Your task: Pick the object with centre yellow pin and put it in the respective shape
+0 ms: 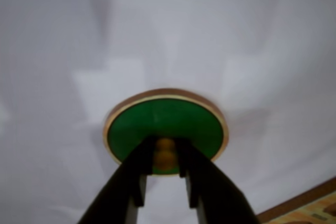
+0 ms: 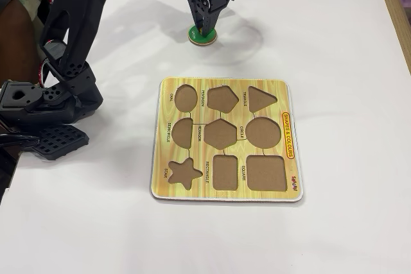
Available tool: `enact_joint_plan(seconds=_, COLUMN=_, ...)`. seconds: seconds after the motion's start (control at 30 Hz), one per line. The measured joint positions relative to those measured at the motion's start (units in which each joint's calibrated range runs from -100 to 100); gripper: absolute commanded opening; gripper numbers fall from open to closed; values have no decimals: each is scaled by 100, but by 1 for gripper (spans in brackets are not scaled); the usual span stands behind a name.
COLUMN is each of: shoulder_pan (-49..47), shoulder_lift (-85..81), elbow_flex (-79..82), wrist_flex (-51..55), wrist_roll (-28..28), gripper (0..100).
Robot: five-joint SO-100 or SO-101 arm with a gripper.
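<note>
Gripping green disc [image 1: 166, 124] pin, shape board [image 2: 226, 139] apart

Green disc [image 1: 165, 124] with tan rim and yellow pin [image 1: 165, 151], black claw [image 1: 165, 174], white surface [image 2: 347, 43], yellow wood-grain board [image 2: 226, 140] with brown cutouts

The arm [image 2: 77, 43] is matte black plastic, its links pierced with rows of round holes and its base [image 2: 54, 140] carrying a grid pattern. Thin cables run beside the wrist. The hand [image 1: 165, 169] has two dark, flat-sided fingers [image 1: 128, 177].
</note>
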Motion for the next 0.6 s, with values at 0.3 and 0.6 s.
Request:
enact_joint_plan(seconds=0.3, shoulder_pan=112, shoulder_lift=-430, elbow_flex=108, wrist_flex=26, wrist_roll=21, gripper=3)
enact_joint_plan(seconds=0.6, shoulder_pan=580, shoulder_lift=-911, elbow_flex=108, wrist_flex=69, wrist_roll=26, gripper=3)
